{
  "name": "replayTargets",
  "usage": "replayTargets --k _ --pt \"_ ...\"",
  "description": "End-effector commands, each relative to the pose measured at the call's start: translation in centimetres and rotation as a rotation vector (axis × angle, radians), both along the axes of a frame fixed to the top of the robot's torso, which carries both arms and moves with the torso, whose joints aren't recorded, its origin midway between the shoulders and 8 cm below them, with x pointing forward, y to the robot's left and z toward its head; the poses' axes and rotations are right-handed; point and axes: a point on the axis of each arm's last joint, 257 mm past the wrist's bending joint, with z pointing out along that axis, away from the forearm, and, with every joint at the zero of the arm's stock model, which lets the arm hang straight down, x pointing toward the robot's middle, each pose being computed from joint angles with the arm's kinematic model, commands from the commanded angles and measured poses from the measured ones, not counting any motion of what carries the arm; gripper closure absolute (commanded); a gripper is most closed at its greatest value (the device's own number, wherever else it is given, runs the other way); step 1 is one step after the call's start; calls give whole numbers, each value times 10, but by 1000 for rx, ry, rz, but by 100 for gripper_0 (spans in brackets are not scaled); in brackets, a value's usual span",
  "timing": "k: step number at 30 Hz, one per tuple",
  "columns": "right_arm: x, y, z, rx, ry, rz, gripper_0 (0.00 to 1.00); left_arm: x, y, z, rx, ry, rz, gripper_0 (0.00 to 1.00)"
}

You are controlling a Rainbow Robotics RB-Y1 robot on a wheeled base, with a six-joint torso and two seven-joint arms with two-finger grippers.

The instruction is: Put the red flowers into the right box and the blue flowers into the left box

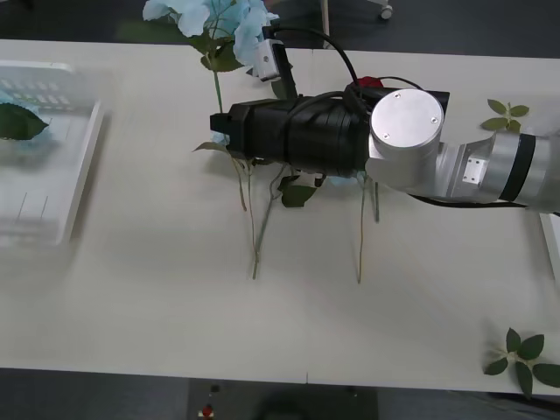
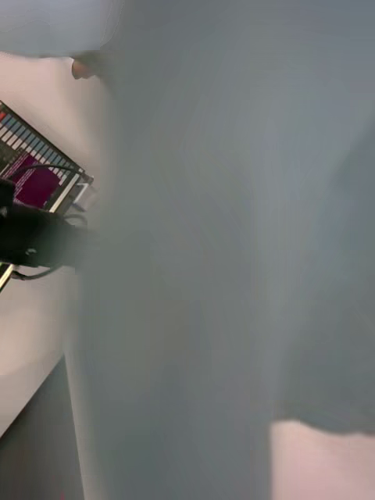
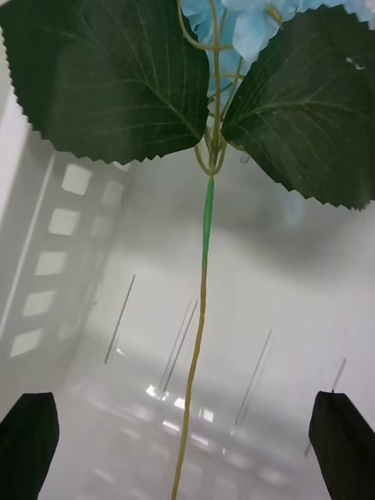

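Nowhere legible writing: blue flowers (image 3: 234, 23) inside slotted left box (image 3: 55, 234).

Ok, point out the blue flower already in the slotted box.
The blue flower with two toothed leaves, inside the left box by the left hand; another blue flower is held up in the right gripper.

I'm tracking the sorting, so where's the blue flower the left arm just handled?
The blue flower lies in the left box at the table's left edge, below the open left gripper.
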Motion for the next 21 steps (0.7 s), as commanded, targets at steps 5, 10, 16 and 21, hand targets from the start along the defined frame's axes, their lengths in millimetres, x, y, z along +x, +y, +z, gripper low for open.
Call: replayTargets --k 5,10,16,21 --pt "-1 10 27 5 -79 24 100 -13 -19 90 -53 -45 -140 7" --pt "-1 10 27 5 -79 24 100 -4 -65 102 -160 -95 -251 7" --pt "-1 10 27 5 -79 24 100 4 -147 116 -404 -173 -435 7" --pt "-1 10 27 5 -79 24 100 -2 -196 130 -547 -216 -584 7"
